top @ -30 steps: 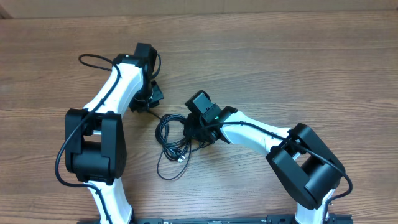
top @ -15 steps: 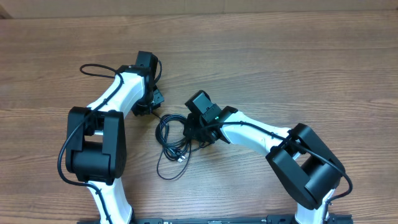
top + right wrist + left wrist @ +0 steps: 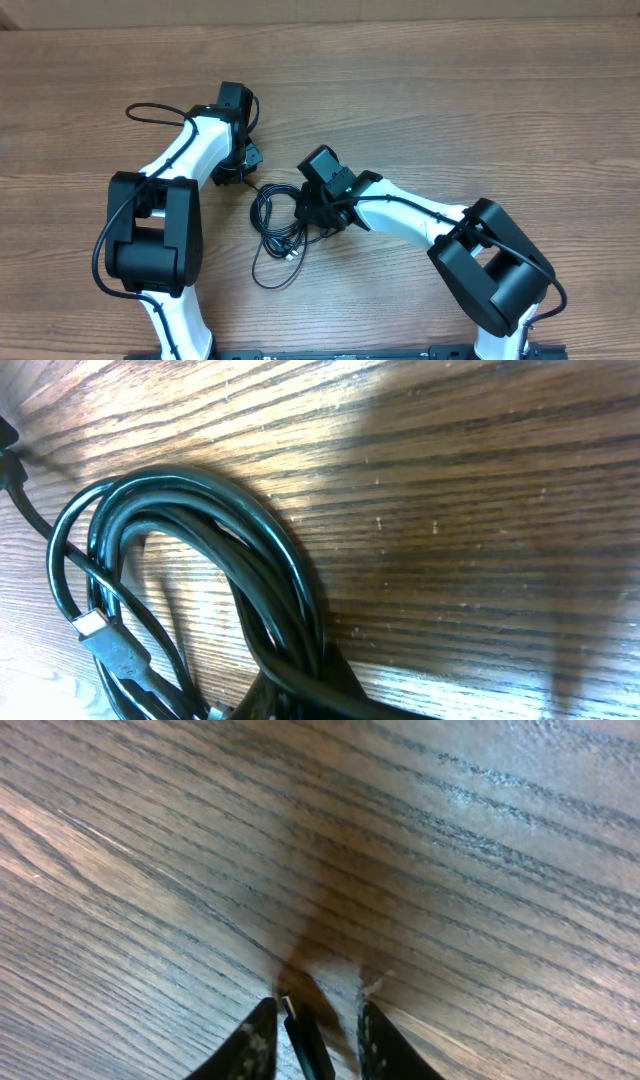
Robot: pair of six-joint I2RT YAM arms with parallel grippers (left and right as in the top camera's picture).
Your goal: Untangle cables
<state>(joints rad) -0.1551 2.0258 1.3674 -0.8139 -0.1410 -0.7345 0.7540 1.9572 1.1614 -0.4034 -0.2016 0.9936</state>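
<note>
L claw [image 3: 312,1020] open around plug [image 3: 306,1042] | R claw [image 3: 309,214] pinched tight on cables [image 3: 215,550], coil just ahead

The table [image 3: 500,80] is brown wood grain with a matt finish, and up close its fine open pores catch the light (real timber or laminate, I can't say from here). The cables [image 3: 250,560] have a smooth, glossy black plastic jacket, with highlights running along each loop. One plug [image 3: 105,640] has a bare silvery metal tip on a duller black plastic body. The arms [image 3: 185,145] have shiny white plastic shells, with matt black housings at the joints.
</note>
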